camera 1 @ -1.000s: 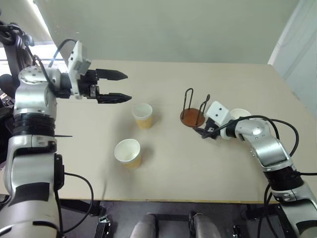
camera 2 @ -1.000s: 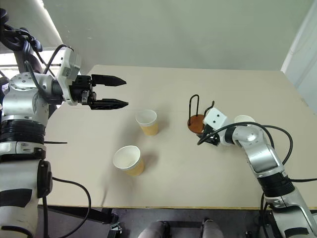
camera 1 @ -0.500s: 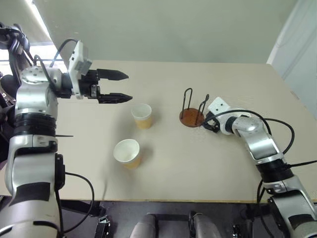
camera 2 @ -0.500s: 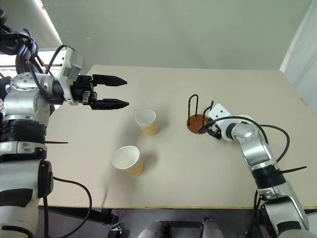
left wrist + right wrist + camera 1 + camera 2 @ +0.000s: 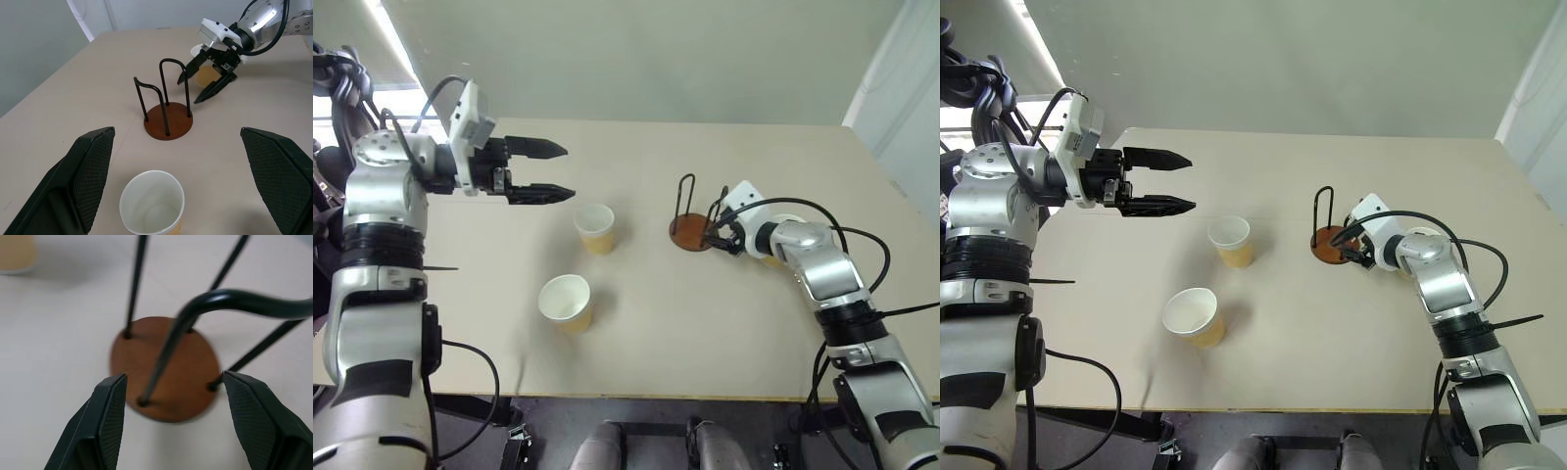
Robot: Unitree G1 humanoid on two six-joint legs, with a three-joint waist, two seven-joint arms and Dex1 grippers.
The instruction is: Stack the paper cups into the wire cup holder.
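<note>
We log: wire cup holder (image 5: 166, 367) between our right gripper (image 5: 717, 235) wide, empty jaws; left gripper (image 5: 543, 171) open, empty.

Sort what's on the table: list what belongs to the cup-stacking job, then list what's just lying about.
Belongs to the job:
- paper cup nearest the left gripper
- paper cup at the table's front
- paper cup behind the right gripper
- wire cup holder, empty

Just lying about:
- nothing else; the table carries only these
</note>
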